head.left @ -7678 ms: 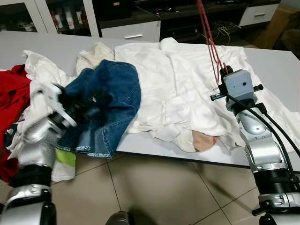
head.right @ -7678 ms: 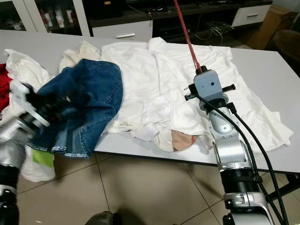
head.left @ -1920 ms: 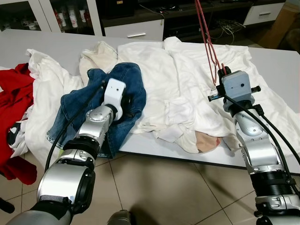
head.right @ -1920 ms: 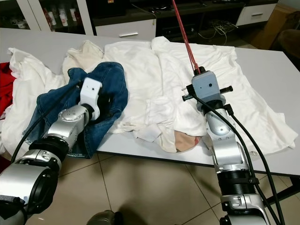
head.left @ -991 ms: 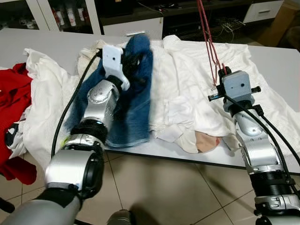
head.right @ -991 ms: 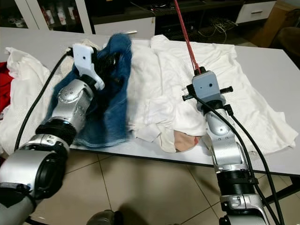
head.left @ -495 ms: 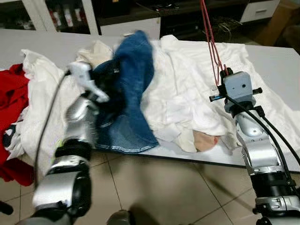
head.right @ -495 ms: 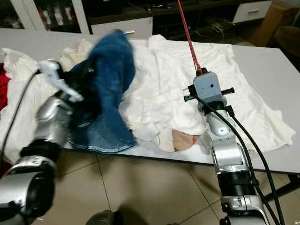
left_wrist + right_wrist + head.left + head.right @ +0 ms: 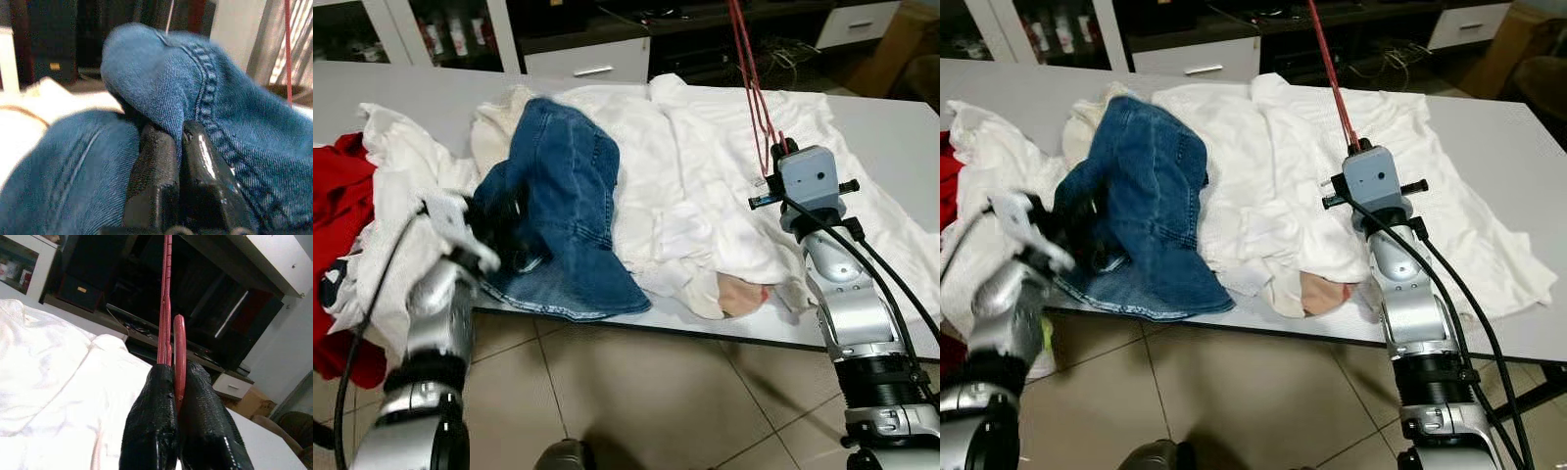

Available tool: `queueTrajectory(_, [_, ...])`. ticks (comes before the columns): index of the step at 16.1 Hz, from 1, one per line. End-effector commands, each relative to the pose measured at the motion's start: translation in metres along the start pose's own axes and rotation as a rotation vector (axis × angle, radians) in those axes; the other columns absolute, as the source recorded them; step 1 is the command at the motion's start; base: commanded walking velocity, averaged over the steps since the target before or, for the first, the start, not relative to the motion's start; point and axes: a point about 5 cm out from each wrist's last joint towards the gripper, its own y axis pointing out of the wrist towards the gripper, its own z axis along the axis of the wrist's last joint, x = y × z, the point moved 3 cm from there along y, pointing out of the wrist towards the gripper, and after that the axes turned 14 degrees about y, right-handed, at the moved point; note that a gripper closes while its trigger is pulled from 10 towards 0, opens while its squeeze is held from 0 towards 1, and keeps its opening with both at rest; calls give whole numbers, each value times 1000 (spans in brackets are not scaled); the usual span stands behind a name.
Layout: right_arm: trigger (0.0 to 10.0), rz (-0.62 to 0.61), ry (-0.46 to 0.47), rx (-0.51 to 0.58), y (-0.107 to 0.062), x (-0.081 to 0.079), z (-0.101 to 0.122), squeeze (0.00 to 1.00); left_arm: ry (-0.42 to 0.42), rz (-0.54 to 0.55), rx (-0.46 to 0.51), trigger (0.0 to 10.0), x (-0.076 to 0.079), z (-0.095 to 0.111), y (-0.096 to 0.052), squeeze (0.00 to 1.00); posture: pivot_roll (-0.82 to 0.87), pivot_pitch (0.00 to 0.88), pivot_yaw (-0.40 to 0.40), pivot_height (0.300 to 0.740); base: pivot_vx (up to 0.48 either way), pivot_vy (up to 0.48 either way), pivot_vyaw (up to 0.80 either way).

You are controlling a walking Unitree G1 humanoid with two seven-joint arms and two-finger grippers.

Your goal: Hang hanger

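Currently, we record:
Left gripper [image 9: 178, 161]: pinched on a fold of the jeans [image 9: 563, 211], near left edge of the surface [image 9: 901, 132].
Change: a second ago we held the jeans raised slightly over the white shirt [image 9: 705, 166]; now they lie slightly lower, in about the same place.
Right gripper [image 9: 176, 377]: pressed onto the red hanger [image 9: 166, 293], upright over the shirt.
Meaning: we judge the shirt not yet cleared for the hanger.

Blue denim jeans [image 9: 563, 196]: coarse twill weave, raised seam stitching; white garments [image 9: 705, 166] soft matt cloth, red garment [image 9: 337, 206] matt cloth. Hanger [image 9: 167, 298]: red, thin, smooth with slight sheen; left gripper fingers [image 9: 205, 171] glossy black, right gripper fingers [image 9: 146, 431] black, finely pebbled. Table [image 9: 891, 127] smooth matt grey; floor [image 9: 656, 401] glossy tile; arms [image 9: 852, 313] brushed silver metal
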Motion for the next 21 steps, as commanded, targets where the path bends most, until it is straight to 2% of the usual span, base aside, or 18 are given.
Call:
queueTrajectory(1, [10000, -8, 4, 0, 1, 3, 1, 0, 23, -37, -19, 0, 8, -3, 1, 0, 134, 25, 19, 740, 0, 0, 0])
queueTrajectory(3, [10000, -8, 5, -1, 0, 4, 0, 0, 61, -89, -70, 0, 21, -14, -3, 0, 131, 25, 25, 740, 0, 0, 0])
queueTrajectory(4, [10000, -9, 6, -1, 0, 4, 0, 0, 40, -70, -85, 0, 20, -17, -4, 0, 131, 25, 25, 740, 0, 0, 0])
queueTrajectory(5, [10000, -10, 6, 0, 0, 4, 0, 0, 31, -66, -87, 1412, 19, -18, -5, 0, 131, 25, 25, 740, 0, 0, 0])
queueTrajectory(6, [10000, -11, 6, 0, 0, 5, 0, 0, 28, -55, -100, 7098, 18, -19, -5, 345, 129, 22, 26, 740, 0, 0, 0])
queueTrajectory(7, [10000, -12, 6, 0, 0, 5, 1, 0, 20, -49, -99, 10000, 17, -19, -4, 1000, 129, 22, 26, 740, 0, 0, 0])
queueTrajectory(11, [10000, -12, 9, 3, 1, 5, 1, 0, -16, -66, -53, 10000, 22, -12, 1, 1000, 129, 19, 28, 740, 0, 0, 0])
queueTrajectory(14, [10000, -14, 9, 2, 1, 5, 1, 0, -89, -83, 40, 10000, 22, 6, 6, 1000, 127, 17, 30, 740, 0, 0, 0])
queueTrajectory(19, [10000, -14, 9, 4, 1, 5, 2, 0, -140, -87, 84, 10000, 19, 18, 11, 1000, 125, 13, 31, 740, 0, 0, 0])
queueTrajectory(20, [10000, -16, 9, 5, 1, 6, 2, 0, -180, -109, 68, 10000, 16, 19, 11, 118, 124, 11, 30, 740, 0, 0, 0])
queueTrajectory(21, [10000, -16, 8, 5, 1, 6, 2, 0, -192, -122, 67, 10000, 17, 20, 10, 118, 124, 11, 30, 740, 0, 0, 0])
